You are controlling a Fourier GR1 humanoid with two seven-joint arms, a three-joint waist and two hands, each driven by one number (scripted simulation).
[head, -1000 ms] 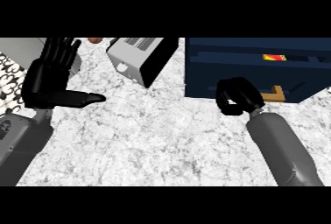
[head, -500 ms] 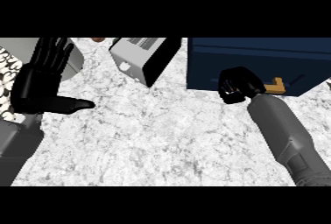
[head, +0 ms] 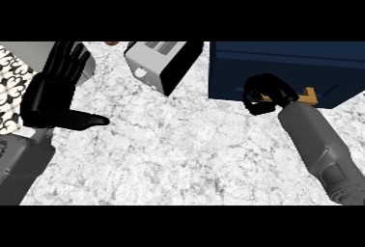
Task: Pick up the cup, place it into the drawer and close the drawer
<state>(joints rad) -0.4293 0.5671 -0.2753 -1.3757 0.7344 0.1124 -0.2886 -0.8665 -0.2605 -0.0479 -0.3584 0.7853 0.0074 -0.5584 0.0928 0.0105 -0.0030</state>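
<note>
Nearly all done, judging by the head view: no cup in sight, presumably inside the navy drawer (head: 314,72), apparently shut or close to it, right hand (head: 262,91) with fingers (head: 269,83) curled over its tan handle (head: 308,96), left hand (head: 50,96) resting open at the left over the marble desk (head: 185,154), at most a last push home left.

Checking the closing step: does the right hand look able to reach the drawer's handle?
Probably yes. The right hand is at the blue drawer front, fingers seemingly curled round one end of the tan handle, with nothing between them.
</note>
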